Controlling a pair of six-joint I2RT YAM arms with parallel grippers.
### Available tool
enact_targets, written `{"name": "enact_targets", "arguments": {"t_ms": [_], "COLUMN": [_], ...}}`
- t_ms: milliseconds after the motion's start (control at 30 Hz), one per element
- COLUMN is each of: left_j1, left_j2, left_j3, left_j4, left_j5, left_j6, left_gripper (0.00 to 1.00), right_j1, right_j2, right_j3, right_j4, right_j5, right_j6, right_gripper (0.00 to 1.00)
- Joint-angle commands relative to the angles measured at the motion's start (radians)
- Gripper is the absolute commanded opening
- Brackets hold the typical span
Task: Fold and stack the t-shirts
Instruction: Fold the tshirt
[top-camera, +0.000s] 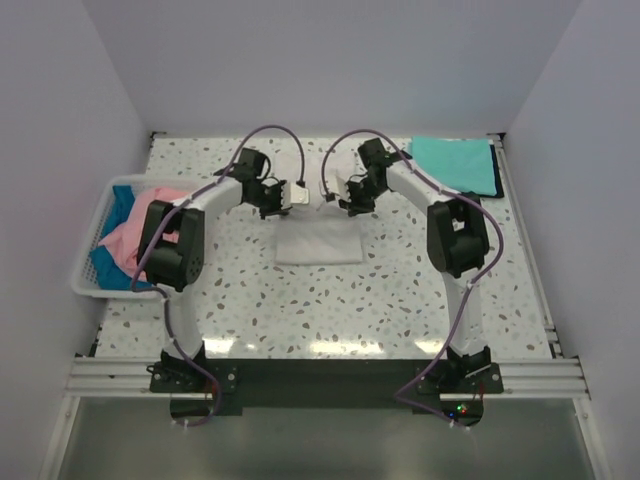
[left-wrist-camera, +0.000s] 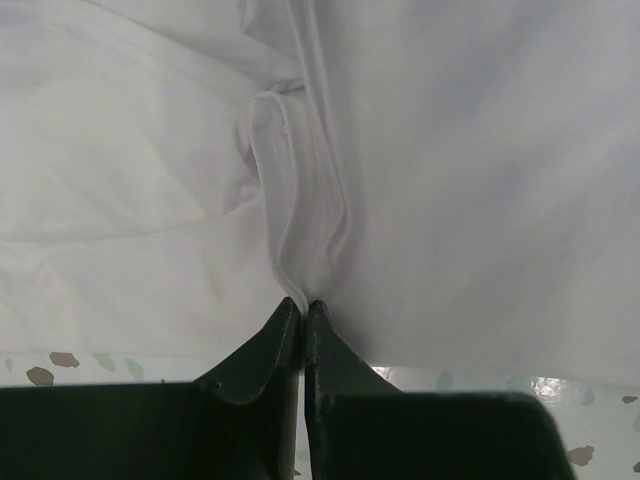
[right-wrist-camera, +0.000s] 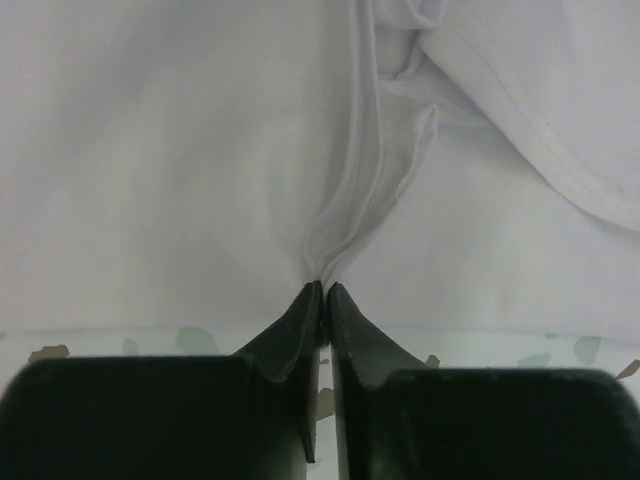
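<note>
The white t-shirt (top-camera: 318, 243) lies on the table's middle, its far part lifted between both grippers. My left gripper (top-camera: 296, 196) is shut on a pinched fold of the white cloth (left-wrist-camera: 290, 240); its tips meet in the left wrist view (left-wrist-camera: 302, 304). My right gripper (top-camera: 331, 196) is shut on another pinched fold (right-wrist-camera: 365, 215), tips together in the right wrist view (right-wrist-camera: 324, 287). A folded teal t-shirt (top-camera: 455, 164) lies at the back right. The pink t-shirt (top-camera: 135, 235) and the blue t-shirt (top-camera: 110, 262) sit crumpled in the basket.
A white lattice basket (top-camera: 88, 268) stands at the table's left edge. White walls enclose the speckled table (top-camera: 300, 310) on three sides. Both arm bases sit on the black rail at the near edge.
</note>
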Motion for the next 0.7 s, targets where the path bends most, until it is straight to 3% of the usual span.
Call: {"name": "enact_targets", "arguments": {"t_ms": [0, 133, 233, 267, 300, 400, 467, 567, 667], "left_j1": [0.014, 0.052, 0.110, 0.129, 0.135, 0.138, 0.139, 0.130, 0.114], "left_j2": [0.023, 0.019, -0.015, -0.026, -0.040, -0.110, -0.155, -0.190, -0.204], "left_j3": [0.040, 0.069, 0.080, 0.077, 0.076, 0.022, -0.015, -0.053, -0.120], "left_j4": [0.070, 0.100, 0.155, 0.168, 0.181, 0.220, 0.188, 0.104, 0.126], "left_j5": [-0.039, -0.082, -0.087, -0.087, -0.085, -0.058, -0.007, 0.122, 0.203], "left_j6": [-0.044, -0.144, -0.276, -0.310, -0.378, -0.488, -0.525, -0.578, -0.770], "left_gripper": [0.08, 0.20, 0.41, 0.51, 0.54, 0.62, 0.62, 0.54, 0.47], "right_j1": [-0.006, -0.014, -0.028, -0.034, -0.034, -0.038, -0.034, -0.019, 0.012], "right_j2": [0.008, -0.019, -0.049, -0.056, -0.065, -0.121, -0.167, -0.213, -0.216], "right_j3": [0.049, 0.057, 0.086, 0.092, 0.097, 0.089, 0.063, 0.006, -0.040], "right_j4": [0.045, 0.080, 0.086, 0.082, 0.079, 0.043, 0.010, -0.039, -0.078], "right_j5": [0.003, 0.034, 0.054, 0.060, 0.061, 0.055, 0.028, -0.014, -0.062], "right_j6": [0.016, 0.073, 0.127, 0.160, 0.182, 0.263, 0.324, 0.395, 0.497], "right_gripper": [0.14, 0.46, 0.60, 0.61, 0.63, 0.63, 0.57, 0.47, 0.35]}}
